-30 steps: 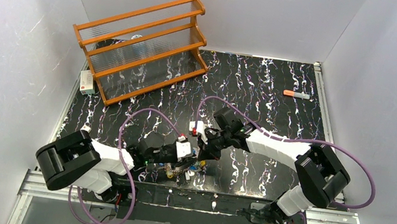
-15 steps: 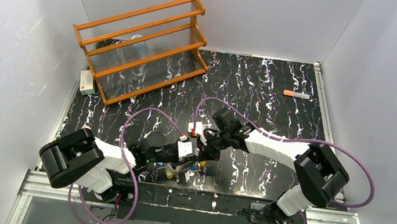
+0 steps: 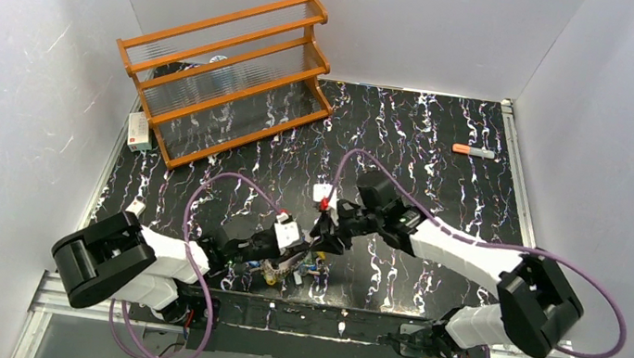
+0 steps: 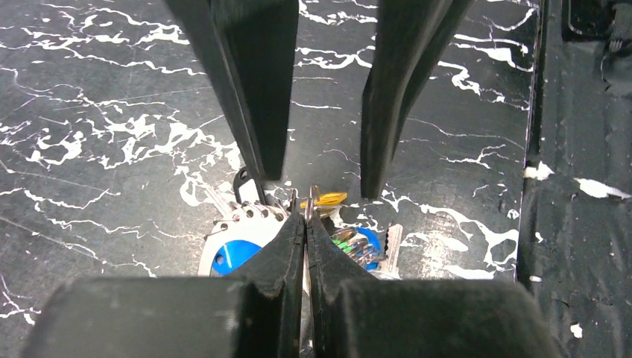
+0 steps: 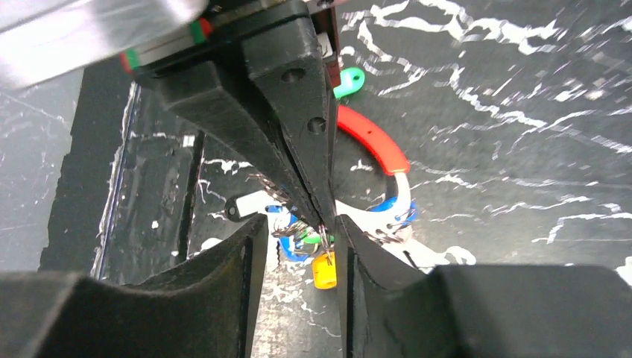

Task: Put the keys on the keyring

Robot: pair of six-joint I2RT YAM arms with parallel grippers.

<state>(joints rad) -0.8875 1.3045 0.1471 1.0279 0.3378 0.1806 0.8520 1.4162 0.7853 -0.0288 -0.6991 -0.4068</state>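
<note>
Mid-threading at the near edge of the desk (image 3: 429, 157), the fingers of the left gripper (image 4: 305, 205) are pinched together on the keyring itself, just beside the yellow key (image 5: 324, 272) in the cluster, while those of the right gripper (image 5: 300, 224) stand apart astride them, holding nothing, and probably must next close precisely on the thin ring.

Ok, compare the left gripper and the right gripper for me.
The left gripper is shut, its fingers pressed together, while the right gripper is open. The left gripper's tips sit between the right gripper's spread fingers, not the reverse. Both meet over the keyring.
</note>
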